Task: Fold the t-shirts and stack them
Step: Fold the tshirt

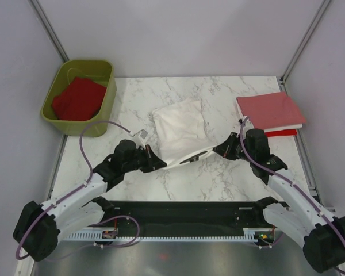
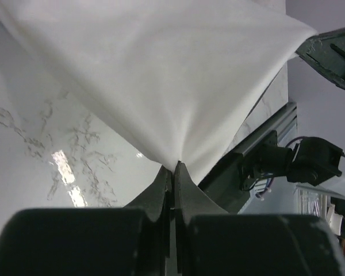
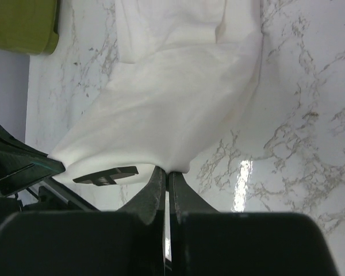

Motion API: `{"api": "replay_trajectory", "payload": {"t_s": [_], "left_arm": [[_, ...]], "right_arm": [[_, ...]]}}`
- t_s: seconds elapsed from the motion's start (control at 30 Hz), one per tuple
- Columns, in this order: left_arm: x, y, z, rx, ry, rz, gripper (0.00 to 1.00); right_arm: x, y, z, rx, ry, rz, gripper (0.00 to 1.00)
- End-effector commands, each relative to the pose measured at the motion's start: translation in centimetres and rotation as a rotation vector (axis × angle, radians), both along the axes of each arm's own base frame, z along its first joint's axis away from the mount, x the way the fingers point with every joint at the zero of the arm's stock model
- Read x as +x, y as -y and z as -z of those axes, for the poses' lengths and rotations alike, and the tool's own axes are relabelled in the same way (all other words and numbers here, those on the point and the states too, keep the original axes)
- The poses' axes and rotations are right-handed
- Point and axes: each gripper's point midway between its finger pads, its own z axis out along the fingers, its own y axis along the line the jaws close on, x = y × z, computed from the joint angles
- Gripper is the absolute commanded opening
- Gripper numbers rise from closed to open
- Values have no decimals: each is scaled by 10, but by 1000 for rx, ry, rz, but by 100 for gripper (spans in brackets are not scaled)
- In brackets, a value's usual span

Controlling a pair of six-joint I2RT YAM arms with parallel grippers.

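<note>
A white t-shirt [image 1: 181,126] lies mid-table with its near edge lifted and stretched between both grippers. My left gripper [image 1: 163,163] is shut on its near left corner; in the left wrist view the cloth [image 2: 161,75] fans up from the closed fingertips [image 2: 173,165]. My right gripper [image 1: 216,150] is shut on the near right corner; the right wrist view shows the cloth [image 3: 172,109] rising from the pinch [image 3: 167,171]. A salmon pink shirt [image 1: 270,109] lies folded at the right on a white and a red one [image 1: 280,132]. A red shirt [image 1: 77,98] sits in the tub.
The olive-green tub [image 1: 106,103] stands at the back left corner of the marble table [image 1: 218,178]; it also shows in the right wrist view [image 3: 23,26]. Grey walls enclose the table. A black rail [image 1: 178,215] runs along the near edge between the arm bases.
</note>
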Motion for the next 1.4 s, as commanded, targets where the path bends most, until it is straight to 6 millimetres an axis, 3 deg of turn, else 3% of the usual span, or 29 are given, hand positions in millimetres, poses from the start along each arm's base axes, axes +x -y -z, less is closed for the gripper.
{"api": "replay_trajectory", "payload": {"t_s": [0.0,0.13,0.23,0.37,0.7,0.97,1.1,1.23,1.3,1.37], "left_arm": [[-31,-8,13,38,-95,-9,2],[-51,-10,-3,-27,-72,3,2],[-63,-13,0,-39,-95,11,2],[-64,-21,-3,-33,-88,-26,2],[-38,-28,-8,53,-126,-149,2],[-6,-28,-30,62,-107,-220,2],[9,-29,-36,57,-130,-224,2],[32,-34,-42,34,-147,-241,2],[41,-34,-36,42,-179,-229,2],[55,-37,-41,38,-174,-241,2]], "right_arm": [[-22,-1,-9,23,11,-51,0],[-41,3,-26,33,29,-68,0],[-51,6,-43,34,56,-77,0],[-50,9,-60,11,81,-75,0],[-5,9,-75,-58,88,-11,0],[37,3,-73,-88,109,22,0],[56,-3,-84,-69,133,38,0],[77,-6,-77,-85,117,58,0],[88,-8,-80,-88,129,67,0],[98,-8,-70,-102,113,83,0]]}}
